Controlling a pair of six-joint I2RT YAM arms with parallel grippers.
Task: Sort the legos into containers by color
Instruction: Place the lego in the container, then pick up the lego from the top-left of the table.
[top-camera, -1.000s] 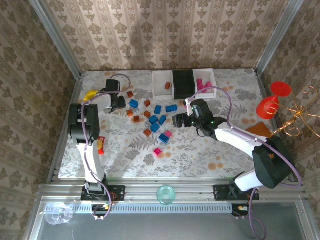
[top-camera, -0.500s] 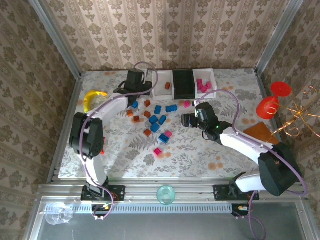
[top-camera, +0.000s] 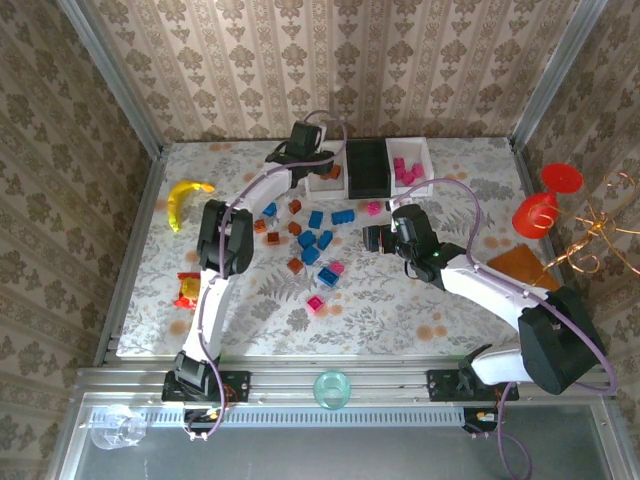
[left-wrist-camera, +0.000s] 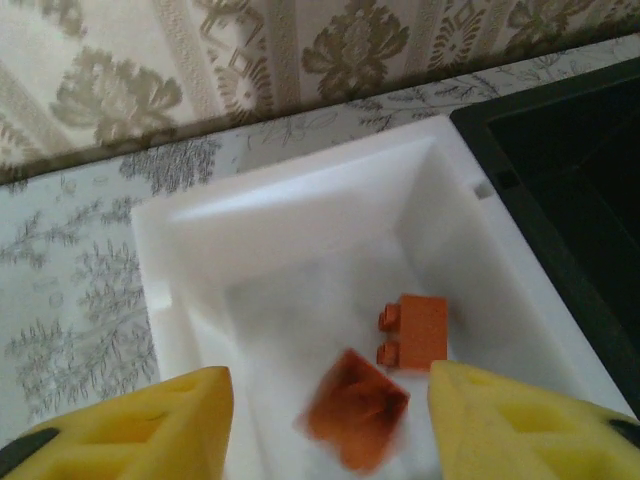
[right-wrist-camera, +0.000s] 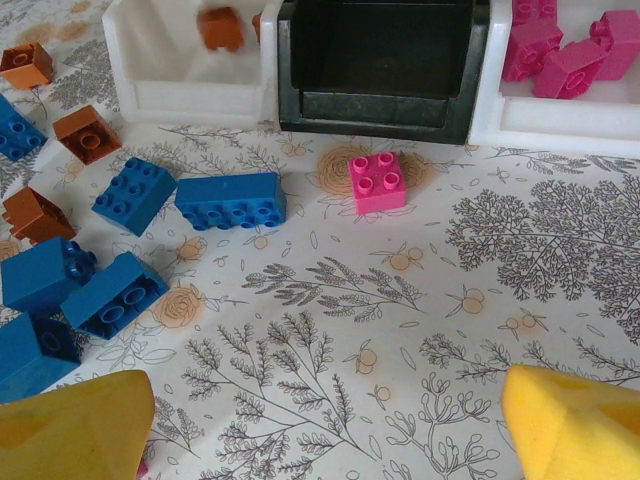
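My left gripper (left-wrist-camera: 330, 400) hangs open over the left white tray (left-wrist-camera: 300, 170). A blurred orange brick (left-wrist-camera: 355, 408) is loose between its yellow fingers, touching neither. Another orange brick (left-wrist-camera: 420, 332) lies on the tray floor. From above, the three trays stand side by side at the back: white (top-camera: 326, 168), black (top-camera: 366, 168), white (top-camera: 408, 165) with pink bricks (right-wrist-camera: 560, 60). My right gripper (right-wrist-camera: 325, 420) is open over bare table, short of a pink brick (right-wrist-camera: 377, 181). Blue bricks (right-wrist-camera: 231, 199) and orange ones (right-wrist-camera: 88, 133) lie to its left.
A yellow banana (top-camera: 185, 197) lies at the far left, and a red and yellow object (top-camera: 187, 290) sits near the left edge. A red goblet (top-camera: 540, 205) stands off the table's right side. A clear cup (top-camera: 332, 388) sits at the front rail. The wall rises right behind the trays.
My left arm swung from the table's left side to above the left white tray, then opened and let go of an orange brick. My right gripper shifted slightly right.
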